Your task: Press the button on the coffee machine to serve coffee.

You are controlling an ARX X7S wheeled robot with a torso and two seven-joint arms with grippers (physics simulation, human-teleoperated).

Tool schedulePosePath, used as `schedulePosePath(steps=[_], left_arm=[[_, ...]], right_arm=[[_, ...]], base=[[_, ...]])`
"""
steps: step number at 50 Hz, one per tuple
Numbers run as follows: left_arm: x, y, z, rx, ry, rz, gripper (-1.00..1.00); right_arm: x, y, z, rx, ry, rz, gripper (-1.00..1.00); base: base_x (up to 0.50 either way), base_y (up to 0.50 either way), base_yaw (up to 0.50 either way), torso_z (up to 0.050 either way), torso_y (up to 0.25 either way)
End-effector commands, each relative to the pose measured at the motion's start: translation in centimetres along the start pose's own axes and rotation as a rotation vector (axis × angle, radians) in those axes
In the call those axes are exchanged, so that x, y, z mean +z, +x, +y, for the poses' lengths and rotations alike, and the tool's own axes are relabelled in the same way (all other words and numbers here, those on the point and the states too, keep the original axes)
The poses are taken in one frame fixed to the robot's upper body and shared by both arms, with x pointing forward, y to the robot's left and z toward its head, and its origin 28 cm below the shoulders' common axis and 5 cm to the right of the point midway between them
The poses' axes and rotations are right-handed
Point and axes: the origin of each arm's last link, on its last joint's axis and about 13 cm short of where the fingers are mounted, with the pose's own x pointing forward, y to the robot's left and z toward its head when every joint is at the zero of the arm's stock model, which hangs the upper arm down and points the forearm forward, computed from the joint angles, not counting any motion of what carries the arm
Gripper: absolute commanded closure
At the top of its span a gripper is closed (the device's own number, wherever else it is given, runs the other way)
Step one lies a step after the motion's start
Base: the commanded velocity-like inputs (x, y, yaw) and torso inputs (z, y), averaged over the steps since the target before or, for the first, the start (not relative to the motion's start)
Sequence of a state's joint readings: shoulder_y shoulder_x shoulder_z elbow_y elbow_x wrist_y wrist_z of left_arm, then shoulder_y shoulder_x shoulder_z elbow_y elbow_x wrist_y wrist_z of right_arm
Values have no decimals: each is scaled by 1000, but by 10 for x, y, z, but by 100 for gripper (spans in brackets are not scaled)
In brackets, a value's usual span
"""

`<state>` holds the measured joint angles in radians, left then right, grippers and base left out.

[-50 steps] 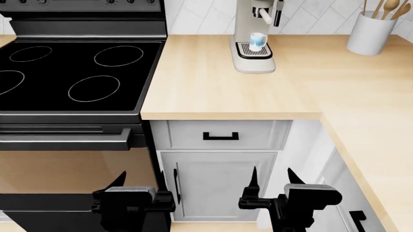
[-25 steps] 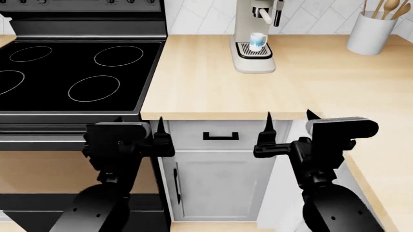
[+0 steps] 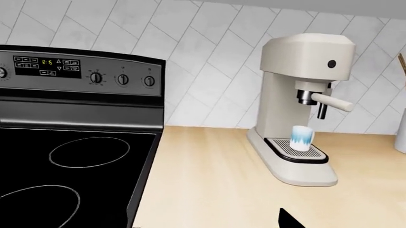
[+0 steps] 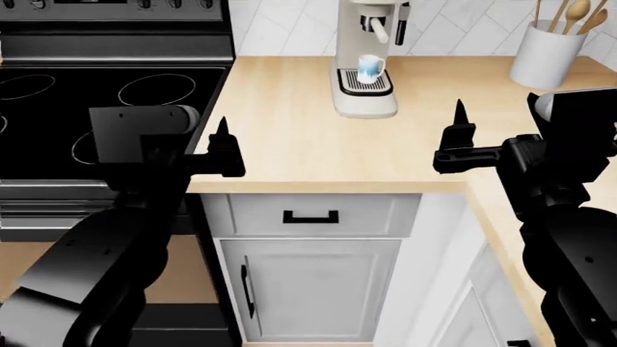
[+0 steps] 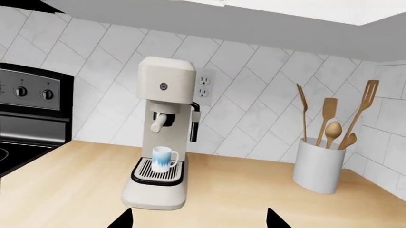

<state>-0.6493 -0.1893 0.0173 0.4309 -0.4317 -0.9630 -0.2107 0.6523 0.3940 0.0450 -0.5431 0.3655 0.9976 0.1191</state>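
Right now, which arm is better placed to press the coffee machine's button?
Probably the right. The right gripper faces the coffee machine nearly head-on, button in view; the left gripper sits nearer the stove.

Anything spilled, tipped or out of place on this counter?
Nothing stands out. The coffee machine stands upright with a cup upright on its drip tray, under the spout. The utensil holder is upright too. No spills show on the counter.
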Motion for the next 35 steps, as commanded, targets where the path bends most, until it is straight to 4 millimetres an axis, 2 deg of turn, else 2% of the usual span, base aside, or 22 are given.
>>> schedulePosePath(steps=[1, 15, 35], left_arm=[[1, 2, 4, 3, -4, 10, -100], [-3, 1, 8, 21, -4, 11, -100], [-6, 1, 12, 30, 5, 10, -100]], right_arm=[[4, 1, -8, -13, -20, 17, -100], [1, 1, -8, 0, -39, 20, -100], [-2, 2, -7, 13, -45, 25, -100]], base=[[371, -383, 0, 0, 0], [466, -165, 0, 0, 0], [500, -1, 0, 0, 1]])
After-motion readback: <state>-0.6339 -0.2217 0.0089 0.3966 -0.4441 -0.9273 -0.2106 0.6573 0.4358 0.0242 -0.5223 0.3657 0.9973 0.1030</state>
